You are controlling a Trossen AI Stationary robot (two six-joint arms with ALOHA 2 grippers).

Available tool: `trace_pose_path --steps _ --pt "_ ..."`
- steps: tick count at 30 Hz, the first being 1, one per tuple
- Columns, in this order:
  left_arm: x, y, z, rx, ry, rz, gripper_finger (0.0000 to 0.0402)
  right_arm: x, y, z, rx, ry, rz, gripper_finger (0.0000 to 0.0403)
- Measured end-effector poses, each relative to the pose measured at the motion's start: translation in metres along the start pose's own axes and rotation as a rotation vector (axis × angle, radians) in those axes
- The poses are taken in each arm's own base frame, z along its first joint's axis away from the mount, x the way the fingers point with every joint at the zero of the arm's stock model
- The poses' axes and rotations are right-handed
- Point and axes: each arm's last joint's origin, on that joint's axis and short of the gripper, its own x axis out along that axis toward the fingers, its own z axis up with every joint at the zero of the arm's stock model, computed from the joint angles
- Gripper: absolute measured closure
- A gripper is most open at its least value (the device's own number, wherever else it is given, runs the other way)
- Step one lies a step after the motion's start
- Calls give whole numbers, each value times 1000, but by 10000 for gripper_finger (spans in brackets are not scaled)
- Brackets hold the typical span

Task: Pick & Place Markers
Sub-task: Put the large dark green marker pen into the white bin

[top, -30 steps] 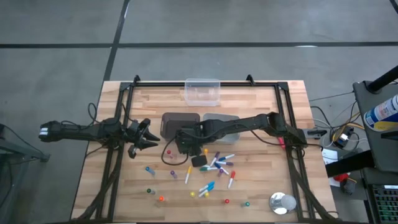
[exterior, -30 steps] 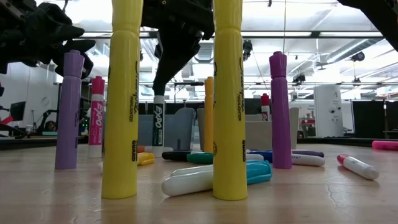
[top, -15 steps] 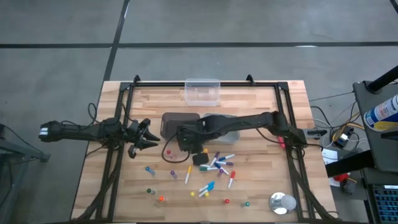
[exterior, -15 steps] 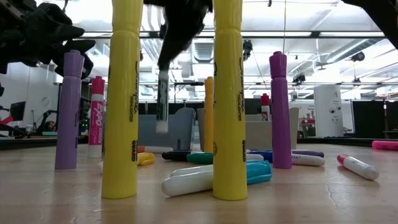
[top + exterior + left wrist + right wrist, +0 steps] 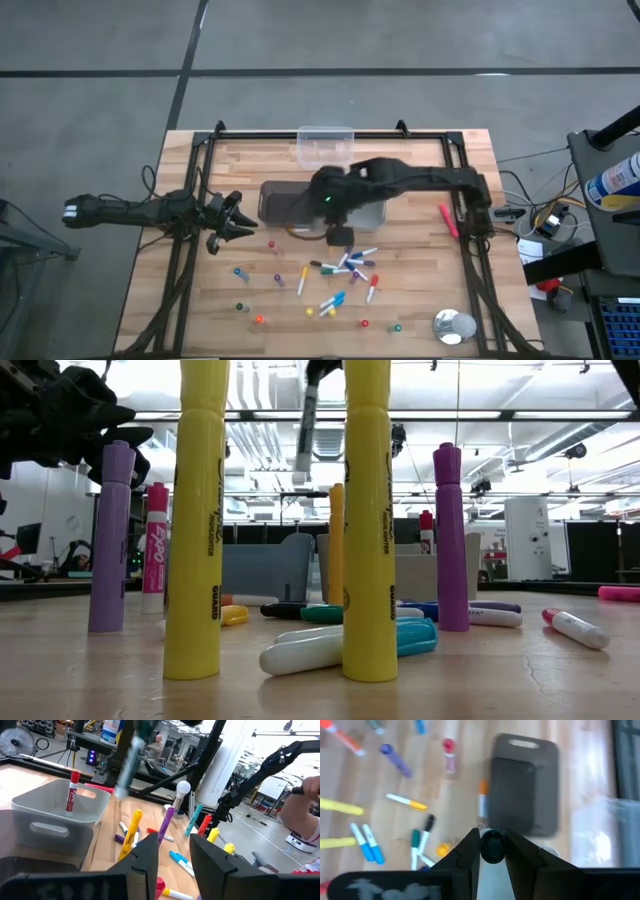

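- Overhead, the desk [image 5: 200,330] is pale wood planks framed by black rails, standing on a grey floor crossed by dark seams.
- A clear lidless box [image 5: 325,146] sits at the desk's far edge; nearer the middle a dark bin [image 5: 283,201] and a grey bin [image 5: 372,208] stand side by side.
- The markers [image 5: 345,268] lie scattered on the near half of the desk, some upright, some flat, with small caps among them; a white bulb on a round silver base stands at the near right corner.
- The right gripper [image 5: 331,203] hangs above the two bins, closed on a dark-capped white marker [image 5: 307,425] that hangs high off the wood in the low view; the wrist view shows its cap [image 5: 492,845] end-on between the fingers.
- The left gripper [image 5: 232,218] waits near the left rail with its fingers parted and empty.
- One red-capped marker [image 5: 72,791] stands inside the grey bin.
- Beyond the desk is a bright workshop with ceiling lights, stands and screens; a person's sleeve [image 5: 306,815] shows at the side.
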Motion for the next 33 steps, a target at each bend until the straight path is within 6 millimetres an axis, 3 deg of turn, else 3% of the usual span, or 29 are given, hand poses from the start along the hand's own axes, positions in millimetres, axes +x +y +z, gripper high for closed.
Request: trace_pose_path --steps 7,13,23,33 --pt "0 0 0 -8 0 0 297 -36 -27 -13 151 -25 -47 331" --pt "0 0 0 -10 0 0 297 -43 -54 -26 272 50 -158 330" --pt "0 0 0 -10 0 0 297 -22 -79 -37 292 125 -189 331" --pt "0 0 0 -10 3 2 297 22 -82 -52 261 210 -133 332"
